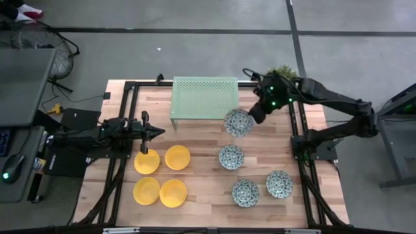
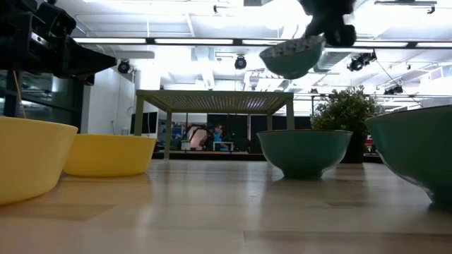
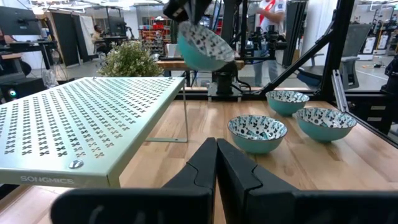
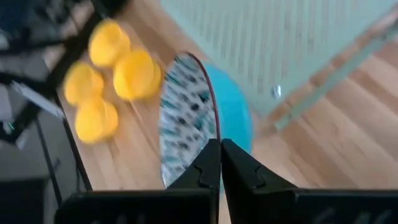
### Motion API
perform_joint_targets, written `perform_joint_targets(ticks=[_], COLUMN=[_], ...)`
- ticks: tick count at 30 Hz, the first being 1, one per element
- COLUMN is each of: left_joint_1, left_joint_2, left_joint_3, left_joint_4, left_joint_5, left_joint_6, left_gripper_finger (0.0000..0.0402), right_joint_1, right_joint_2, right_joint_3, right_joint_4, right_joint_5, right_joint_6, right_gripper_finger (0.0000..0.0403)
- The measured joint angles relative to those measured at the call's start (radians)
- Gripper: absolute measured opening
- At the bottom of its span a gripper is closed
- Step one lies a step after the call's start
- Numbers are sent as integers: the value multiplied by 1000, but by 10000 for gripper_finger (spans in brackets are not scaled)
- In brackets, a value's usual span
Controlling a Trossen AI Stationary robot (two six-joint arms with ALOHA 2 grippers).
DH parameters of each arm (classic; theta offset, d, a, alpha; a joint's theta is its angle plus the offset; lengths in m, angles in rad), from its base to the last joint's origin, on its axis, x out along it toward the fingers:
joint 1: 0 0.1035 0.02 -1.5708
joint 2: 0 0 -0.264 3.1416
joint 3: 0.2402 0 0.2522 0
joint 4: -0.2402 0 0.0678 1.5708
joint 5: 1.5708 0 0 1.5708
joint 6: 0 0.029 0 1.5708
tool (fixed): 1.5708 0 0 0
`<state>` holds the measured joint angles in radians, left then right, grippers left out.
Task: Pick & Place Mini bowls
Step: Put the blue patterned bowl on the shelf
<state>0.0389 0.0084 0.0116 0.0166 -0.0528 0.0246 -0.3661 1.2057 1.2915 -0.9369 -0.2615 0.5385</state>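
Right gripper (image 4: 219, 163) pinching rim of patterned bowl (image 1: 238, 122), tilted, airborne beside rack (image 1: 203, 97); left gripper (image 1: 156, 132) closed, empty.

Grey concrete floor (image 1: 195, 45) around the table; bright ceiling strip lights (image 2: 191, 41) (workshop clutter behind).

Bright ceiling strip lights (image 2: 212, 41) flare white over my bench (image 2: 226, 204). My right wrist view smears with motion blur; the yellow bowls (image 4: 112, 78) there are soft. Nearest bowls in the low view sit unfocused.
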Motion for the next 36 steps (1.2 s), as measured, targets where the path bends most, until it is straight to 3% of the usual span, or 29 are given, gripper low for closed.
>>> perform_joint_targets(ticks=[8, 10, 24, 36], left_joint_1=[0, 0, 0, 0], left_joint_2=[0, 0, 0, 0], left_joint_3=[0, 0, 0, 0], left_joint_4=[0, -1, 0, 0], left_joint_5=[0, 0, 0, 0], left_joint_6=[0, 0, 0, 0], left_gripper_finger=[7, 7, 7, 7], right_joint_1=[-91, -119, -112, -103], right_joint_2=[22, 44, 16, 16], right_joint_3=[0, 2, -2, -124], right_joint_4=[169, 210, -91, -197], right_joint_5=[-20, -81, 67, 83], right_joint_6=[32, 46, -41, -94], right_gripper_finger=[1, 1, 0, 0])
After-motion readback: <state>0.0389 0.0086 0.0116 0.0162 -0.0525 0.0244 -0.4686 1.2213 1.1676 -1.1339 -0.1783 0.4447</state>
